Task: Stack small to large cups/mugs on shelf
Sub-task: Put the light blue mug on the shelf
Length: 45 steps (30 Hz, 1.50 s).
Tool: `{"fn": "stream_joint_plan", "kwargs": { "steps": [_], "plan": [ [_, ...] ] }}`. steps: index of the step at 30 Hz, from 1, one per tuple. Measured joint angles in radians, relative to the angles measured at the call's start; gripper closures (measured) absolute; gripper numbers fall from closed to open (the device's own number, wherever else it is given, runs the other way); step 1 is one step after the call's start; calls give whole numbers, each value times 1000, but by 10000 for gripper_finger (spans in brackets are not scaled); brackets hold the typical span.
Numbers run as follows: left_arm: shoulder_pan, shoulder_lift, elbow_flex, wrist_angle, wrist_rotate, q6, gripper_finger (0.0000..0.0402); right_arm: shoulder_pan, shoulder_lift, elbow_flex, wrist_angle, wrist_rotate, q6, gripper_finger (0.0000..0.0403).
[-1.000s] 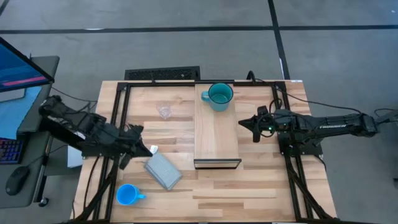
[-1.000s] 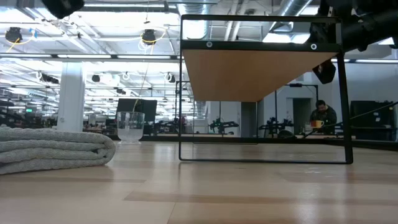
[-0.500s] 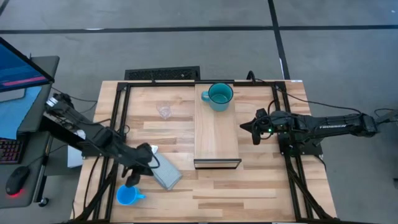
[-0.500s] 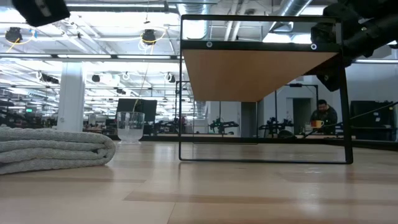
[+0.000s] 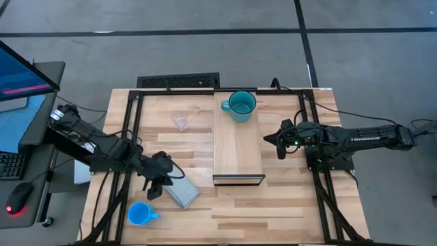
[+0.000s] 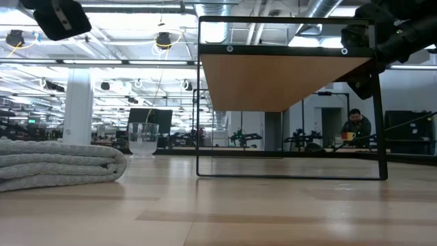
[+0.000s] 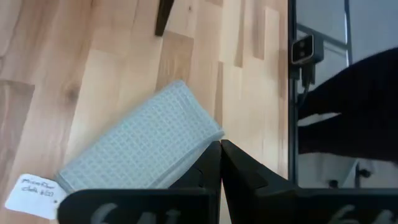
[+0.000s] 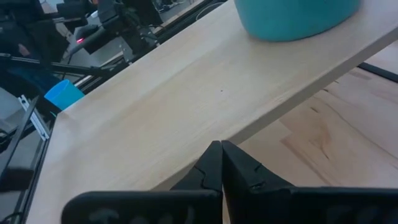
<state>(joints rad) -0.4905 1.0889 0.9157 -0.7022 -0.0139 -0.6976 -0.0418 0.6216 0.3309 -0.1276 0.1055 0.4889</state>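
The shelf holds only 1 cup so far, the big teal mug at its far end, so 2 are left to stack. The blue mug sits at the table's near left corner and the tiny glass cup left of the shelf. The left gripper hangs pinched shut and empty above the folded grey cloth, near the blue mug; the right gripper, also closed and empty, waits beside the shelf
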Motion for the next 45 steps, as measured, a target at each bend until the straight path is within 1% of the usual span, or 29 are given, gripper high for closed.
{"fn": "stream_joint_plan", "kwargs": {
  "steps": [2, 4, 5, 8, 10, 13, 17, 20, 24, 26, 28, 30, 33, 36, 39, 42, 45],
  "plan": [
    [11, 0, 0, -6, 2, 31, 401, 0, 0, 0, 0, 0, 0, 379],
    [15, 0, 0, 0, 32, 96, 401, 0, 0, 0, 0, 0, 0, 379],
    [15, 0, 0, 7, 69, 157, 401, 0, 0, 0, 0, 0, 0, 379],
    [13, 0, 0, 35, 225, 316, 393, 0, 0, 0, 0, 0, 0, 379],
    [21, 0, 0, 51, 272, 327, 378, 0, 0, 0, 0, 0, -1, 379],
    [41, 0, 0, 48, 294, 318, 350, 0, 0, 0, 0, 4, -1, 379],
    [54, 0, -1, 47, 332, 348, 314, 0, 0, 0, 0, 8, -3, 379],
    [57, 0, -10, 40, 321, 350, 296, 0, 0, 0, -3, 8, -3, 379],
    [51, 0, -19, 12, 217, 381, 288, 0, 0, 0, -4, 8, -3, 379],
    [51, 0, -19, -4, 195, 389, 288, 0, 0, 0, -7, 9, -3, 379],
    [52, 0, -19, -10, 195, 385, 287, 0, 0, 0, -11, 8, -3, 379],
    [52, 0, -19, -10, 198, 344, 287, 0, 0, 0, -13, 8, -3, 379],
    [50, 0, -19, -10, 223, 200, 287, 0, 0, 0, -23, 8, -3, 379],
    [50, 0, -19, -11, 226, 36, 287, 0, 0, 0, -29, 8, -3, 379],
    [50, 0, -19, -10, 222, -76, 287, 0, 0, 0, -31, 9, -18, 379],
    [50, 0, -19, -8, 208, -104, 287, 0, 0, 0, -31, 10, -52, 379],
    [44, 0, -19, -9, 216, -43, 287, 0, 0, 0, -31, 21, -55, 379]
  ]
}}
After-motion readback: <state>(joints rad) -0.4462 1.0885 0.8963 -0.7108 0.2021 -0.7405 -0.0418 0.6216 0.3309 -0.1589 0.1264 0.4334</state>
